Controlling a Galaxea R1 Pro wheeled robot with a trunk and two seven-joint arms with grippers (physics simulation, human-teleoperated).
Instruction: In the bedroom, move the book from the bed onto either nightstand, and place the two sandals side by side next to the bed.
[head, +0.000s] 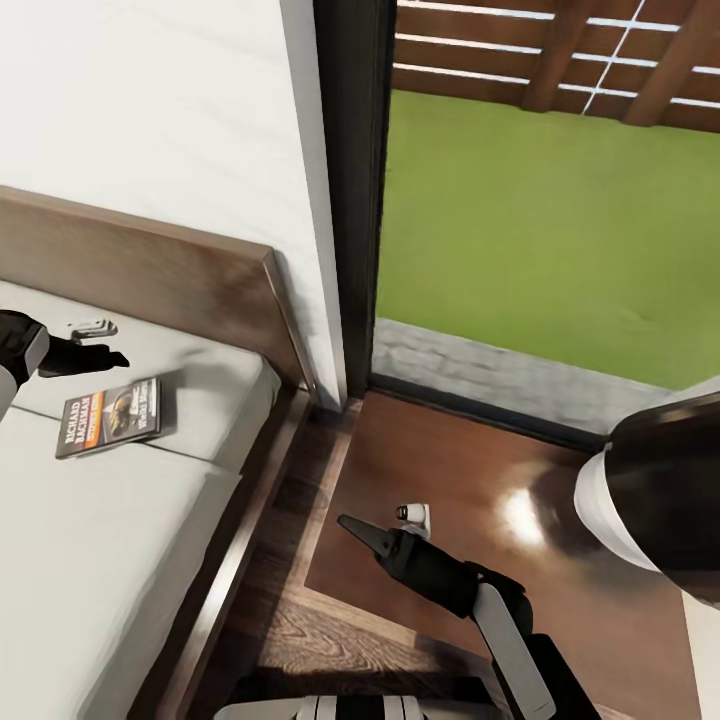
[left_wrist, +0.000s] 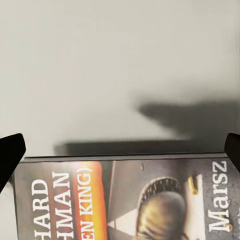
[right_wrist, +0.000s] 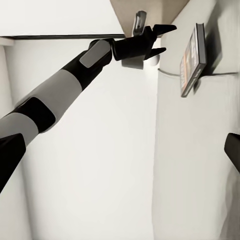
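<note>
The book (head: 110, 415), dark with an orange band, lies flat on the light-grey mattress of the bed (head: 90, 560) near the headboard. My left gripper (head: 112, 357) hovers open just above the book's far edge. In the left wrist view the book (left_wrist: 125, 200) lies below the widely spread fingertips (left_wrist: 10, 150), nothing between them. The nightstand (head: 470, 470) stands right of the bed, glossy reddish-brown. My right gripper (head: 352, 527) is open over its front left corner, pointing at the bed. The right wrist view shows the book (right_wrist: 192, 60) and my left gripper (right_wrist: 160, 37). The sandals are out of view.
A small white gadget (head: 92, 326), my left wrist camera, shows over the mattress by the headboard (head: 150, 265). A small white object (head: 412, 515), my right wrist camera, shows over the nightstand. A black-framed window (head: 355, 200) rises behind it. A strip of wood floor (head: 300, 620) runs between bed and nightstand.
</note>
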